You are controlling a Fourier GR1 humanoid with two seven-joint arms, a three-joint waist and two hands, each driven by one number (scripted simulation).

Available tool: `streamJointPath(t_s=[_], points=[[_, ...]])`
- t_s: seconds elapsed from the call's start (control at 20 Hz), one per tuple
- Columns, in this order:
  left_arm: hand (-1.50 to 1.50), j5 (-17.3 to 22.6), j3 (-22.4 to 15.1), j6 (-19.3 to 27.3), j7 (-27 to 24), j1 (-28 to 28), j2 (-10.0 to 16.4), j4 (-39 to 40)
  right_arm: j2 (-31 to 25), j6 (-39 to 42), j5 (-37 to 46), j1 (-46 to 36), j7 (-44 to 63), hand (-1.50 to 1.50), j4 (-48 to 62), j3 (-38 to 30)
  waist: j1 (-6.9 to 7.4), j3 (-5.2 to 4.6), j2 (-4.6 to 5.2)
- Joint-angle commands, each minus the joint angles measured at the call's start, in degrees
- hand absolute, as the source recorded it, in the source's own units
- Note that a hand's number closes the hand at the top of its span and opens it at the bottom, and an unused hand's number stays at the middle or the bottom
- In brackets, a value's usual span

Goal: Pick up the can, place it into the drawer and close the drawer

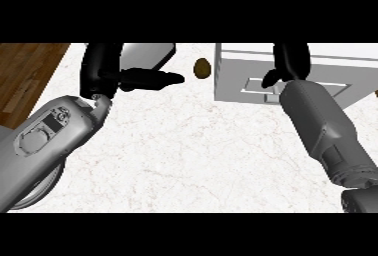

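White marble desk (192, 150) fills the frame, with wood floor (26, 70) at upper left. The left hand (103, 65), upper left, has its fingers in front of the grey can (148, 52). The right hand (290, 60) shows over the white drawer (244, 65) at upper right; I cannot tell whether it is open or closed. A brown oval lump (201, 68) lies between can and drawer.

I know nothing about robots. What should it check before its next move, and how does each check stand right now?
1. Can held: cannot tell; a silvery object shows behind the left hand, but the grip is hidden.
2. Drawer open: cannot tell from above the white drawer unit.
3. Right hand at the drawer unit: ok, it hangs over the unit's front.
4. Path from left hand to drawer unit: not ok; a small brown object lies on the counter between them.
5. Hands apart: ok, well separated.
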Motion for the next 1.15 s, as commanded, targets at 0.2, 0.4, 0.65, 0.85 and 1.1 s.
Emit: streamJointPath(t_s=[0.2, 0.4, 0.65, 0.85, 1.1], points=[[-1.50, -1.40, 0.30, 0.24, -2.20, 3.05, -0.45, -0.84, 4.34, 0.92, -10.35, -4.81, -9.15, -1.50, -1.83, -8.10, 0.81, 0.22, 0.63], [-1.50, -0.55, 1.19, -1.05, -1.37, 4.28, 1.15, -2.76, 4.58, 3.24, -16.70, -4.77, -14.09, -1.50, -3.09, -13.48, 0.53, 0.28, 0.04], [-1.50, -0.31, 2.64, -1.07, -2.00, 5.55, 0.54, -1.76, 6.55, 7.75, -21.98, -7.41, -17.25, -1.50, -3.45, -17.63, -0.78, 0.11, -0.21], [-1.50, -1.05, 2.78, -0.88, -3.55, 9.03, 1.58, -3.14, 7.91, 12.78, -29.50, -7.27, -19.82, -1.50, -4.01, -23.67, -1.37, 0.07, -0.67], [-1.50, -2.16, 3.66, -0.07, -0.63, 8.46, 1.87, -6.63, 7.69, 12.96, -31.28, -7.61, -21.84, -1.50, -2.88, -24.90, -1.56, 0.03, -0.48]])
